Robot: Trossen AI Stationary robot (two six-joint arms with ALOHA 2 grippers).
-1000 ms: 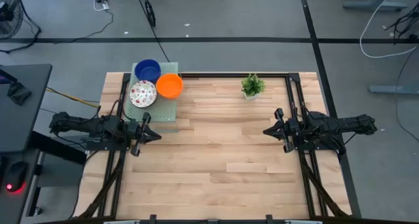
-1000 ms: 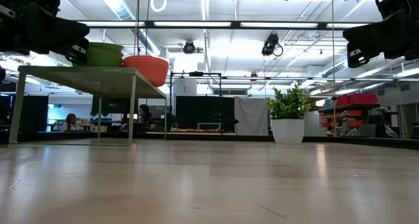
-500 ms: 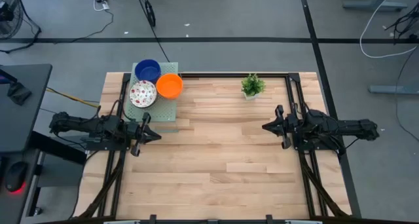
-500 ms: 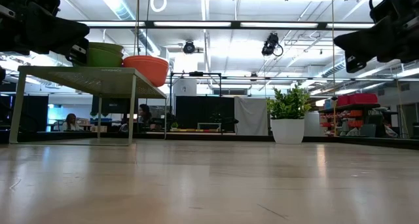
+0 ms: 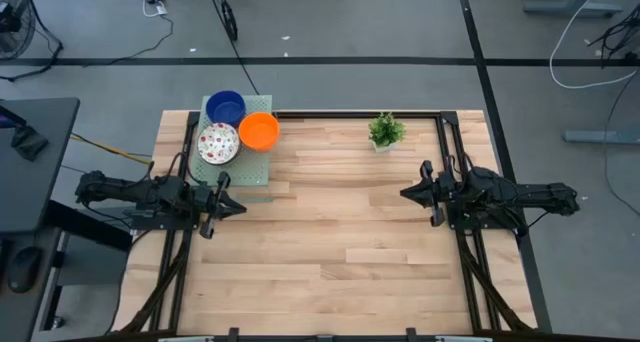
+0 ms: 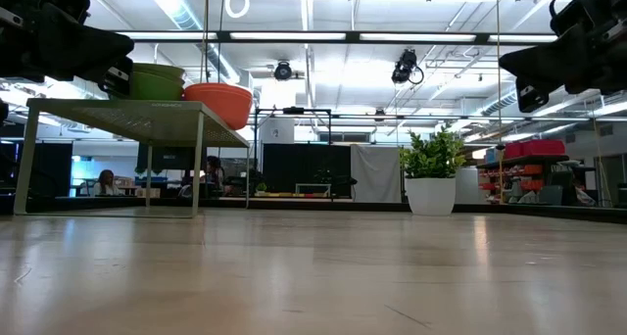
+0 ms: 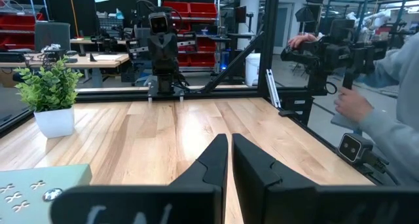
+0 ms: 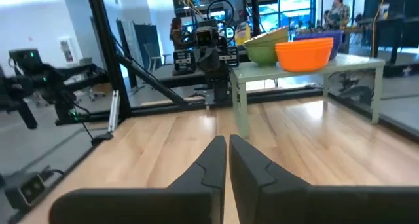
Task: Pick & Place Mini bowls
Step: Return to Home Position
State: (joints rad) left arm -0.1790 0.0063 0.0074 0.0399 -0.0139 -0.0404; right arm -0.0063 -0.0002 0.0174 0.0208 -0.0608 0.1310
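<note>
Three mini bowls stand on a raised pale green shelf [image 5: 238, 174] at the table's far left: a blue one [image 5: 227, 107], an orange one [image 5: 260, 131] and a white red-speckled one [image 5: 218, 143] with a green outside [image 8: 268, 51]. The orange bowl [image 6: 217, 102] sits at the shelf's right end. My left gripper [image 5: 236, 206] [image 7: 229, 153] is shut with nothing in it, level, just near of the shelf. My right gripper [image 5: 404, 194] [image 8: 227, 153] is shut with nothing in it, level, at the table's right, pointing toward the shelf.
A small potted plant [image 5: 385, 131] stands at the far edge, right of centre. Black frame rails [image 5: 452, 162] run along the table's left and right sides. A person's hands and sleeve [image 7: 370, 109] show beyond the table's near side. Bare wood [image 5: 330, 232] lies between the arms.
My right arm has swung a little, its gripper tip going slightly toward the table's far edge and centre, and the wrist has rolled a bit. It stays shut. The bowls have not moved.
</note>
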